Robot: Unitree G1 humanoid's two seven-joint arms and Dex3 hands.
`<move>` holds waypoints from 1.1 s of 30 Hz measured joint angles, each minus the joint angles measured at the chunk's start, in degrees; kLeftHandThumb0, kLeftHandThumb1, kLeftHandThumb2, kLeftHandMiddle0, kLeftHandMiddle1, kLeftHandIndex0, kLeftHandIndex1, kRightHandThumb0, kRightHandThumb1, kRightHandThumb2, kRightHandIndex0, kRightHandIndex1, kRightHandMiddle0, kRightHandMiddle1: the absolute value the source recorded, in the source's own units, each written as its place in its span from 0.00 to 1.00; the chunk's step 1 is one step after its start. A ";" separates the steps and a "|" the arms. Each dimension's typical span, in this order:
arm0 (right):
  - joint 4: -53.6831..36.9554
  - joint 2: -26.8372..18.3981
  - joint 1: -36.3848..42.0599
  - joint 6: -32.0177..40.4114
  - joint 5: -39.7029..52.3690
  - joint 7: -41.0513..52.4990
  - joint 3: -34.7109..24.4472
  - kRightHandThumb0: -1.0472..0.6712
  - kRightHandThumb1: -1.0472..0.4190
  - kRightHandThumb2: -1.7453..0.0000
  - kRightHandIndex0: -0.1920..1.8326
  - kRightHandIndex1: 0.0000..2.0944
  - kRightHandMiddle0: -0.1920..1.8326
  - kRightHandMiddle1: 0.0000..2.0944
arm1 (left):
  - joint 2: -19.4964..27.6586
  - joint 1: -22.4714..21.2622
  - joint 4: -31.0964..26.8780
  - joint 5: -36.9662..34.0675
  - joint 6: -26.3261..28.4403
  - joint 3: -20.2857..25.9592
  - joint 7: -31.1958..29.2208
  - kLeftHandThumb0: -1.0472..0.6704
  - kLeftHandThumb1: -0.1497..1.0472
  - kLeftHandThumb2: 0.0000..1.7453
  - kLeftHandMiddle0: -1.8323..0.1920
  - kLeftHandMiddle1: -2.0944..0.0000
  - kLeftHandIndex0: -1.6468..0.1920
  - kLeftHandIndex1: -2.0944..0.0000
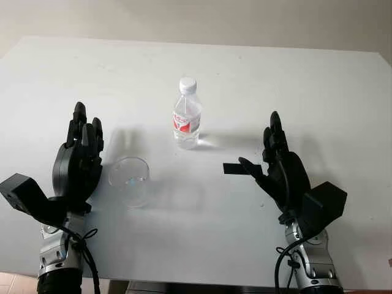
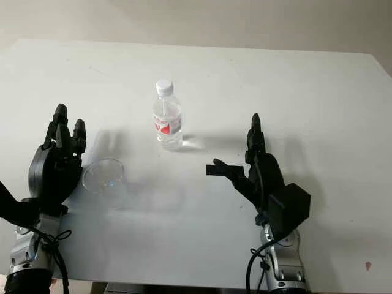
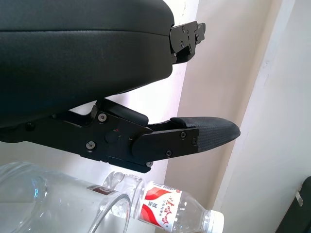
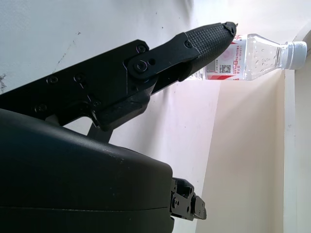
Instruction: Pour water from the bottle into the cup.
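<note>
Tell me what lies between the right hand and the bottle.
A black strip on the white table separates the open right hand from the bottle, as the left eye view shows.

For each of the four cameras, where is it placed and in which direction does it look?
Left eye view: on the head, looking forward and down at the table; left hand and right hand, both open.
Right eye view: same scene from slightly aside.
Left wrist view: beside the left hand, facing the cup and bottle.
Right wrist view: beside the right hand, facing the bottle.
Shared: all four see the bottle.
</note>
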 measured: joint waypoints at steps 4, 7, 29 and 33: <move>0.10 0.00 -0.10 -0.01 -0.09 0.00 0.01 0.07 0.07 0.97 0.00 0.00 0.00 0.00 | 0.00 0.00 -0.01 0.01 0.01 -0.01 0.36 0.19 1.00 0.29 1.00 0.98 1.00 1.00; 0.90 -0.01 -0.87 -0.02 -0.09 0.11 -0.01 0.07 0.07 0.97 0.00 0.00 0.00 0.00 | -0.04 -0.06 0.03 0.01 0.02 -0.03 0.71 0.19 1.00 0.29 1.00 0.98 1.00 1.00; 20.89 -1.34 -28.46 -2.41 -5.96 3.68 4.84 0.03 0.10 0.97 0.00 0.00 0.00 0.00 | 0.02 -2.20 2.55 -0.10 -1.33 0.23 0.19 0.19 1.00 0.29 1.00 0.98 1.00 1.00; 26.74 -0.60 -32.00 -3.56 -6.44 3.74 5.53 0.01 0.09 0.97 0.00 0.00 0.00 0.00 | 0.12 -2.23 2.56 -0.21 -1.40 0.47 -0.20 0.19 1.00 0.30 1.00 0.99 1.00 1.00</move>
